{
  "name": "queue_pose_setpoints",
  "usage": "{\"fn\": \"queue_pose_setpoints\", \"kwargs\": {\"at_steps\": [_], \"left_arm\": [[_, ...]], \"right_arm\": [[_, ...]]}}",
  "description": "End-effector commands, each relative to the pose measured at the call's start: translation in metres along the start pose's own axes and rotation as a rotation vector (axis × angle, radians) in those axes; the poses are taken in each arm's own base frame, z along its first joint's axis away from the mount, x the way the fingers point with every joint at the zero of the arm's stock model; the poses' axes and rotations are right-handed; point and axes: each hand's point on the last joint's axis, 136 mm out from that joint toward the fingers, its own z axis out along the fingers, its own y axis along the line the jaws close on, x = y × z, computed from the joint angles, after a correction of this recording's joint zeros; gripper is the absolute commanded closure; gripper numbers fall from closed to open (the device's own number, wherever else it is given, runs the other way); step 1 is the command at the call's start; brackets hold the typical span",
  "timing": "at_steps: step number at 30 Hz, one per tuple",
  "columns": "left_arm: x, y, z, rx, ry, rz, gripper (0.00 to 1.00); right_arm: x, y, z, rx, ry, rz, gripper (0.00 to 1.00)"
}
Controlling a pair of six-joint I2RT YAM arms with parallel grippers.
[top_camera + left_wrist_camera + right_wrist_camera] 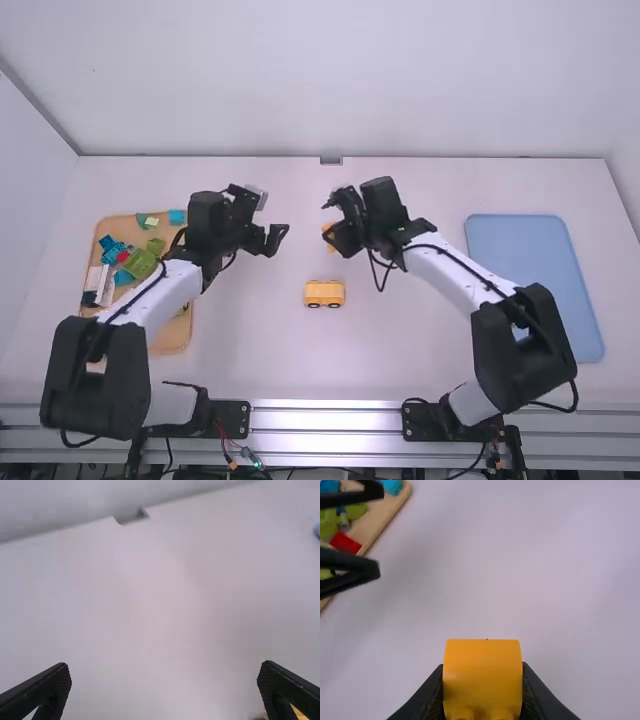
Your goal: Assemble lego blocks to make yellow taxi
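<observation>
As you look from the near side, blue tray (535, 285): on the table, right.
Wooden tray (172, 340): left, holding your mixed blocks (140, 263).
Yellow taxi body (324, 291): on its wheels in the middle, between your trays.
Right gripper (331, 222): farther than that body, clenched on your yellow block (482, 675).
Left gripper (275, 215): likewise farther, left of the block, your fingers spread wide.

High view above, facing forward-down; wrist views closer over table (400, 350); high, right wrist share tray (172, 338).
</observation>
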Motion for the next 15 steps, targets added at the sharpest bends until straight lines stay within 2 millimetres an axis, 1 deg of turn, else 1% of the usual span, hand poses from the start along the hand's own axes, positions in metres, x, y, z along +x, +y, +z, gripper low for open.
{"fn": "queue_pose_setpoints", "kwargs": {"at_steps": [1,5,6,7,8,9,10,11,12,13,14,15], "left_arm": [[-0.008,0.012,-0.026,-0.075,-0.067,0.001,0.01],[-0.003,0.036,-0.066,-0.21,-0.173,-0.047,0.01],[0.002,0.046,-0.082,-0.275,-0.209,-0.076,0.01],[0.004,0.048,-0.086,-0.292,-0.218,-0.088,0.01],[0.008,0.057,-0.098,-0.347,-0.241,-0.119,0.01],[0.01,0.061,-0.104,-0.374,-0.254,-0.14,0.01],[0.016,0.07,-0.121,-0.435,-0.289,-0.187,0.01],[0.019,0.075,-0.132,-0.468,-0.318,-0.212,0.01],[0.021,0.077,-0.139,-0.487,-0.34,-0.228,0.01],[0.023,0.081,-0.151,-0.514,-0.375,-0.256,0.01],[0.024,0.082,-0.159,-0.528,-0.402,-0.271,0.01],[0.026,0.083,-0.172,-0.55,-0.445,-0.288,0.01]], "right_arm": [[-0.005,0.004,0.016,0.017,0.042,-0.093,0.94],[-0.005,0.032,0.04,-0.045,0.132,-0.195,0.94],[-0.003,0.043,0.05,-0.069,0.175,-0.247,0.95],[-0.003,0.046,0.052,-0.075,0.186,-0.258,0.96],[-0.001,0.055,0.058,-0.095,0.216,-0.297,0.96],[0.001,0.059,0.061,-0.107,0.232,-0.318,0.96],[0.006,0.072,0.069,-0.134,0.276,-0.379,0.96],[0.01,0.08,0.074,-0.15,0.306,-0.412,0.96],[0.011,0.084,0.076,-0.158,0.318,-0.43,0.96],[0.015,0.09,0.083,-0.16,0.347,-0.466,0.95],[0.02,0.093,0.089,-0.15,0.378,-0.492,0.96],[0.027,0.095,0.097,-0.128,0.426,-0.524,0.96]]}}
